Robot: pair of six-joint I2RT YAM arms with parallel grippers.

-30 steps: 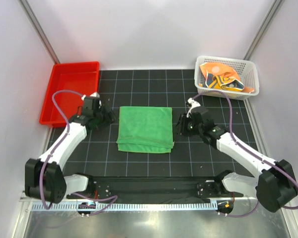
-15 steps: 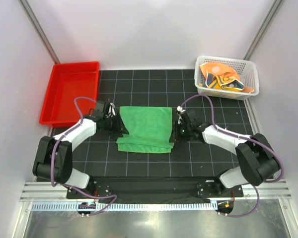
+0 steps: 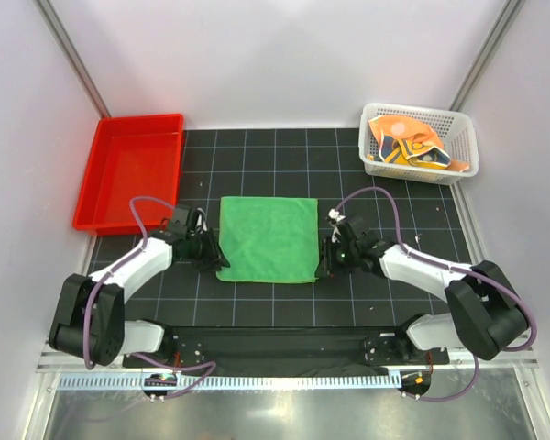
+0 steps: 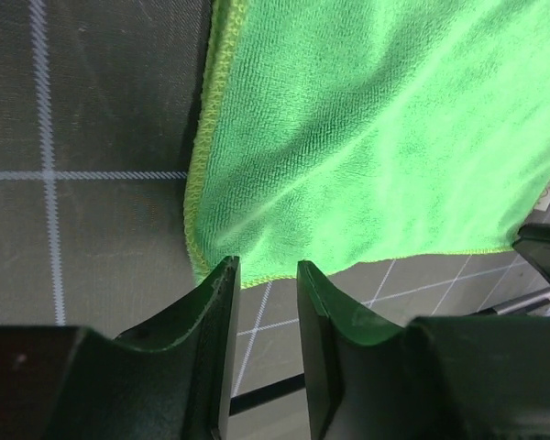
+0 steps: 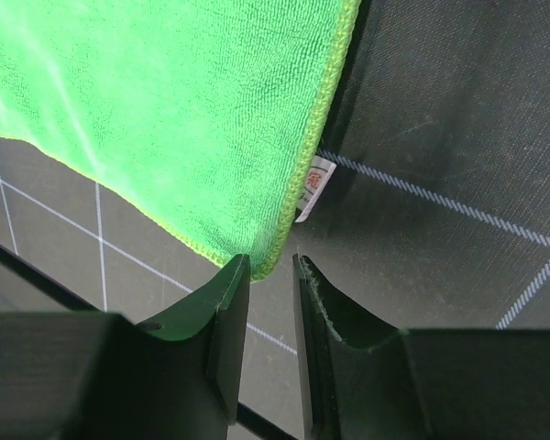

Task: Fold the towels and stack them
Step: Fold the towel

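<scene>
Lying flat and folded into a neat rectangle, the green towel (image 3: 267, 238) sits in the middle of the black gridded table (image 3: 275, 156), between the two arms. The left hand (image 3: 213, 257) is low at the towel's near left corner; in its wrist view the fingers (image 4: 211, 312) stand a little apart, the table showing through the narrow gap, and the stitched corner just meets their tips. The right hand (image 3: 326, 261) is at the near right corner, its fingers (image 5: 229, 312) also slightly apart, with the corner at their tips and a small white label (image 5: 313, 188) sticking out from the hem beside them. Crumpled orange and yellow towels (image 3: 408, 142) fill the white basket (image 3: 467, 147) at the far right. A red tray (image 3: 128, 174) stands at the far left.
</scene>
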